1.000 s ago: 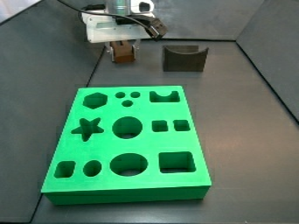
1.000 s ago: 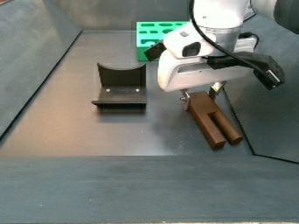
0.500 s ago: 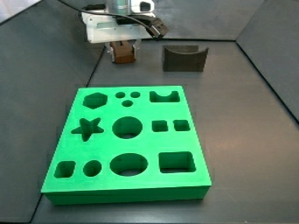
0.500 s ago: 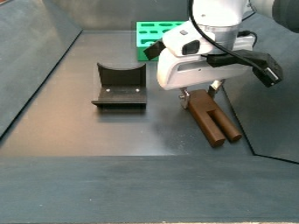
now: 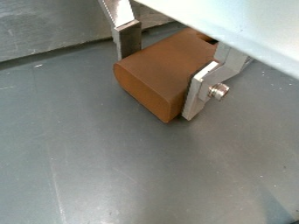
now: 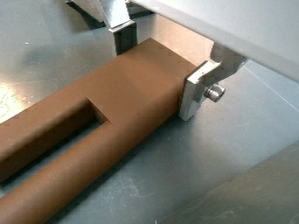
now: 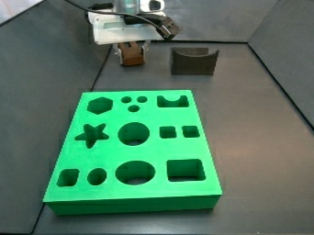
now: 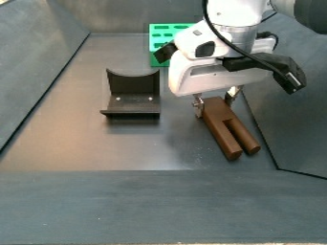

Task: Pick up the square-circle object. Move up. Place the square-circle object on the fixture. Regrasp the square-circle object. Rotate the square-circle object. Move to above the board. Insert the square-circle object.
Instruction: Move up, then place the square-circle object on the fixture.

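The square-circle object (image 8: pixel 228 132) is a slim brown peg lying lengthwise just off the dark floor, near the back of the work area (image 7: pixel 128 56). My gripper (image 8: pixel 211 103) comes down on its end and is shut on it. In both wrist views the silver fingers (image 5: pixel 201 92) (image 6: pixel 198 87) press its two sides. A long slot shows in the peg (image 6: pixel 70 122). The fixture (image 7: pixel 193 61) (image 8: pixel 130 96), a dark notched block, stands beside the gripper and apart from it. The green board (image 7: pixel 157 152) (image 8: pixel 159 38) lies further off.
Sloping dark walls (image 8: pixel 45 86) (image 7: pixel 276 73) close in the floor on both sides. The white gripper body and its black cable (image 8: pixel 274 69) hang over the peg. The board has several shaped holes.
The gripper and the peg have shifted slightly together, toward the fixture. The fixture and the board have not moved.
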Controlling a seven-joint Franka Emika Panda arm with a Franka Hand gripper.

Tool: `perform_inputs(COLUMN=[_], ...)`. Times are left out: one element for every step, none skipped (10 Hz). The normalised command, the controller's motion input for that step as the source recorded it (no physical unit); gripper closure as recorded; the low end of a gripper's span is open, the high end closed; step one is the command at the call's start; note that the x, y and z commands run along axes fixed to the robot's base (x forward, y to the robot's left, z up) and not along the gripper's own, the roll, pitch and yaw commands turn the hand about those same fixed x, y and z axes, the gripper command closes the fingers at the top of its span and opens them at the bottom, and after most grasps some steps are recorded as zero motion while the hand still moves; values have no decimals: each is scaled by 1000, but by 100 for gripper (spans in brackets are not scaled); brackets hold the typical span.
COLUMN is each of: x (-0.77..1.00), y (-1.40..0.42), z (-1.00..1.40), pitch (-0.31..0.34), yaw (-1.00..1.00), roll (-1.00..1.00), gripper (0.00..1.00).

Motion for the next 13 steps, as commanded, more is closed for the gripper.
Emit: perform_inputs(x=[0, -37, -53, -39, -25, -21, 0, -2, -11, -15, -24, -27, -32], y=[0, -39, -32, -21, -3, 5, 0, 0, 3, 4, 9, 10, 12], z=[833, 813, 707, 637, 466, 280, 1000, 1000, 1000, 1000, 1000, 1000, 1000], pitch=[0, 18, 35, 35, 47, 53, 0, 3, 13, 20, 30, 34, 40], yaw=[0, -12, -13, -14, -13, -14, 0, -3, -6, -8, -12, -12, -7], roll=[0, -8, -2, 5, 19, 34, 0, 13, 22, 29, 47, 54, 64], gripper=[100, 100, 100, 100, 100, 100, 100, 100, 100, 100, 100, 100, 100])
